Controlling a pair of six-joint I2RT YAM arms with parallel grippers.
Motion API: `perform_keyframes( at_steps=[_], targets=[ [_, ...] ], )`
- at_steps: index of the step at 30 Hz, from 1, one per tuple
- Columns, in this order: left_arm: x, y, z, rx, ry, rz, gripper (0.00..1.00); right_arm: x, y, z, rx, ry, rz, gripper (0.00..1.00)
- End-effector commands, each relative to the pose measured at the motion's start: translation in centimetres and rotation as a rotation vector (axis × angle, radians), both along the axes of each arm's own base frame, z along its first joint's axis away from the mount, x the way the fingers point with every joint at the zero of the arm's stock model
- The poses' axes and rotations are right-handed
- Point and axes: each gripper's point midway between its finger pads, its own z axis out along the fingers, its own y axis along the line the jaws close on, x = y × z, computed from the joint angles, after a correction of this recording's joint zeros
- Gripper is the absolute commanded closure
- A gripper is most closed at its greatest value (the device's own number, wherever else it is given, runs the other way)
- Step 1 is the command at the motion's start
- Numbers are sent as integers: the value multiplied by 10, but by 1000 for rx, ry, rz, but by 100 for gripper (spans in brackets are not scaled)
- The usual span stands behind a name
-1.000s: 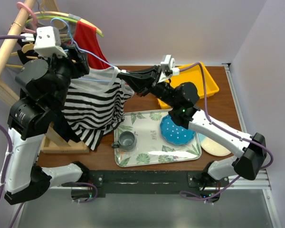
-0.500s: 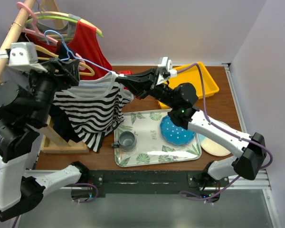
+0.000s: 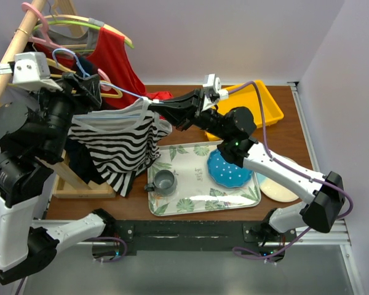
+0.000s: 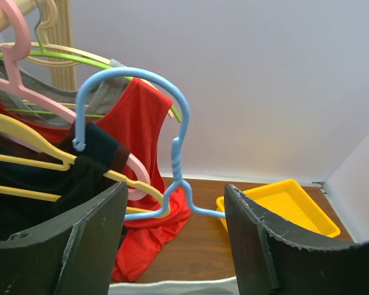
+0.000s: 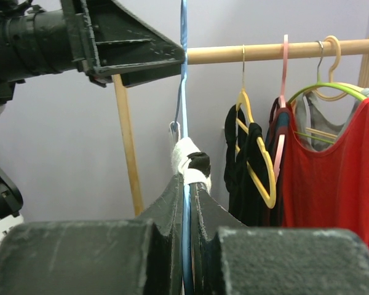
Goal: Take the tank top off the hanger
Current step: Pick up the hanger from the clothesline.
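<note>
Since a second ago the left arm has swung back toward the rack, uncovering more of the striped tank top [image 3: 120, 144]. The top is on the blue hanger [image 4: 175, 153], held in the air between the two arms, its hem hanging to the left of the leafy tray [image 3: 184, 203].

The right gripper [image 5: 187, 184] is clamped tight on the hanger's wire, right below a bunched white and black strap of the top. The left gripper [image 4: 175, 190] stands wide open, its fingers on either side of the hanger's twisted neck with a gap on both sides.

Behind them a red top [image 3: 114, 61] and dark clothes hang from the wooden rail [image 3: 15, 43]. The tray holds a grey cup [image 3: 165, 180] and a blue plate [image 3: 229, 169], and a yellow bin [image 3: 258, 101] sits on the table [image 3: 283, 123].
</note>
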Motion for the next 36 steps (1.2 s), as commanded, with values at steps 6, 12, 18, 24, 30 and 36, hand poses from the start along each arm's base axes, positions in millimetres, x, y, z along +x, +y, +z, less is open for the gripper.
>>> perform_keyframes(
  at_steps=[6, 12, 18, 24, 30, 36],
  targets=[
    [4, 0, 14, -39, -45, 13, 38, -18, -9, 22, 47, -76, 41, 100],
    [-1, 4, 23, -50, -69, 16, 69, -16, -5, 11, 22, -62, 44, 100],
    [7, -4, 13, -14, -43, 3, 100, 0, -1, 7, -17, 13, -10, 98],
    [18, -4, 3, 31, -25, 38, 100, 27, -20, -6, -101, 223, -180, 22],
    [22, 1, 1, 64, -28, 81, 100, 29, -48, -11, -114, 372, -272, 13],
    [28, 1, -4, 77, -22, 94, 100, 30, -37, -28, -131, 475, -229, 18]
  ],
)
